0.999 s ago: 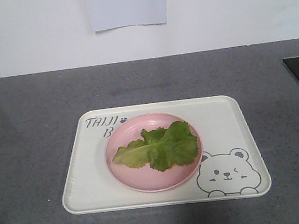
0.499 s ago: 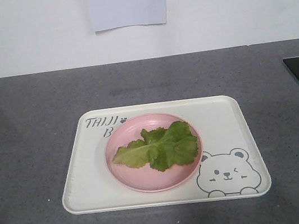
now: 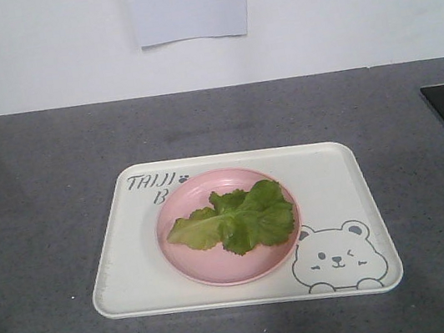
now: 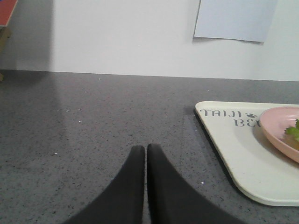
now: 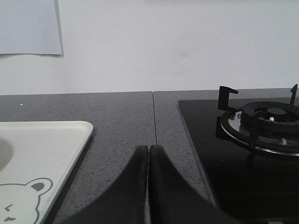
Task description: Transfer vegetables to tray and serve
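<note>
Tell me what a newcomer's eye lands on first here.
The bright green lettuce leaf stands out first, lying on a round pink plate in the middle of the cream tray with its winking bear. To the right of the tray, a black gas hob is set into the grey counter. Both grippers are shut and empty, left and right.

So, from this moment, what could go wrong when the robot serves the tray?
1. The pink plate only rests loose on the tray, so it may slide if the tray tilts.
2. The lettuce leaf lies loose and could slip off.
3. The gas burner stands close beside the shut right end effector; a wide move may hit it. The left end effector is shut too.
</note>
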Tool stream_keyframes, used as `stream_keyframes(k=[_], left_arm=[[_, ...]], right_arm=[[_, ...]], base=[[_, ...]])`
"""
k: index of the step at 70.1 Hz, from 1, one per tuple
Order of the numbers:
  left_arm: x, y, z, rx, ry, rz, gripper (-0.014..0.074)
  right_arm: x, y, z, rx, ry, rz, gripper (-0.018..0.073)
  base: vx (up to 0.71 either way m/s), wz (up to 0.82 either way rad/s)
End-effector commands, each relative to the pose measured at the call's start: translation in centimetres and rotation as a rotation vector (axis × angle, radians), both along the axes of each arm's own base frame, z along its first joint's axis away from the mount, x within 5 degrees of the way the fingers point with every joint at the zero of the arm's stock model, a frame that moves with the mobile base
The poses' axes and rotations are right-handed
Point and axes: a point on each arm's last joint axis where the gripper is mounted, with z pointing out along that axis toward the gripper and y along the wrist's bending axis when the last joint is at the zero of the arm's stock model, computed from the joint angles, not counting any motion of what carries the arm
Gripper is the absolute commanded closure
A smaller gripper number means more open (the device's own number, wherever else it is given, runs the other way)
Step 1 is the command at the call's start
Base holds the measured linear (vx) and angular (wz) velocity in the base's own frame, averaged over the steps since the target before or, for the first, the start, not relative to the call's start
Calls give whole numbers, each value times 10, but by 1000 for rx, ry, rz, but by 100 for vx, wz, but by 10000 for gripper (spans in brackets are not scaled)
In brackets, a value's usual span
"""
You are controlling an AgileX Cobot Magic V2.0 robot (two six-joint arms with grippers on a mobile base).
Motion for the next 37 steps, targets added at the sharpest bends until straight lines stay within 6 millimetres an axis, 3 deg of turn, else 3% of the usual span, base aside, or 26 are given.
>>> stream_keyframes(k=[1, 37], left_arm=[[0, 0, -1, -7, -63, -6, 603], [0, 0, -1, -7, -63, -6, 603]], right_arm=[[0, 0, 1, -30, -56, -3, 565], [0, 0, 1, -29, -55, -3, 565]], base=[[0, 0], [0, 0]])
